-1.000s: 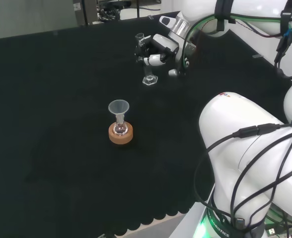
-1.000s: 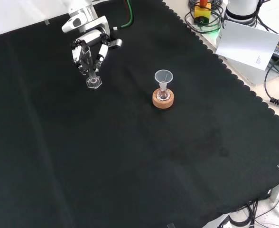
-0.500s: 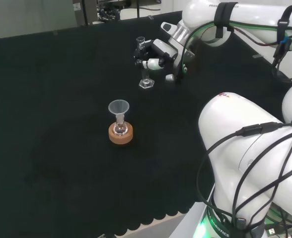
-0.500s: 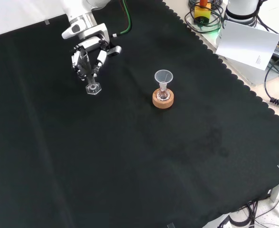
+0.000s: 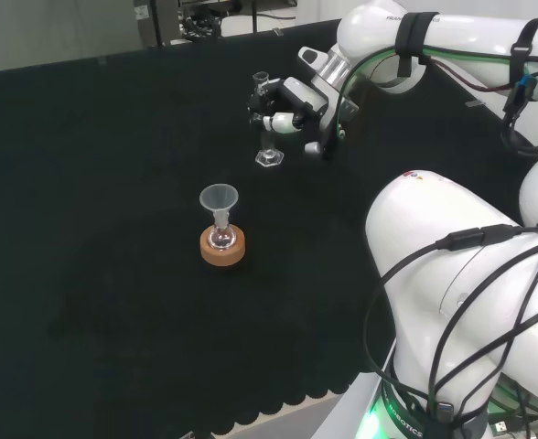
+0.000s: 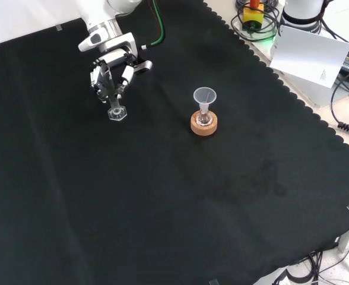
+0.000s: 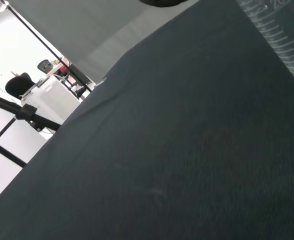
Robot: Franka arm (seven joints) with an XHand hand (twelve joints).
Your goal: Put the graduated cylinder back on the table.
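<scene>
Hand (image 5: 287,105) is clamped on the graduated cylinder (image 5: 265,123), fingers curled round the upper half of the tube. Head view: the hand sits at the far side of the black cloth (image 5: 104,229), left of the arm's white links (image 5: 452,311), with the cylinder's open rim poking out above the fingers and the hexagonal foot below them.

Front view: hand (image 6: 112,65) comes in from the top left, fingers (image 6: 126,72) wrapped either side of the clear tube. Cylinder (image 6: 110,89) is roughly upright with a slight tilt, foot lowest. The foot looks down at or right at the cloth (image 6: 162,196) (can't tell from either view if it's actually touching or a hair above).

Wrist view: the graduated tube (image 7: 282,40) runs along one edge of the picture, scale marks visible, and a clear edge of the foot shows at the frame edge. Cloth (image 7: 162,150) is close under the camera.

Other ware: a small round flask (image 5: 221,238) on a cork ring stand (image 5: 222,249), with a clear funnel (image 5: 219,199) seated in its neck. In the head view it stands nearer to the camera and a bit left of the cylinder, well apart from it. In the front view the same stand (image 6: 203,124) and funnel (image 6: 204,96) are to the right of the hand.
</scene>
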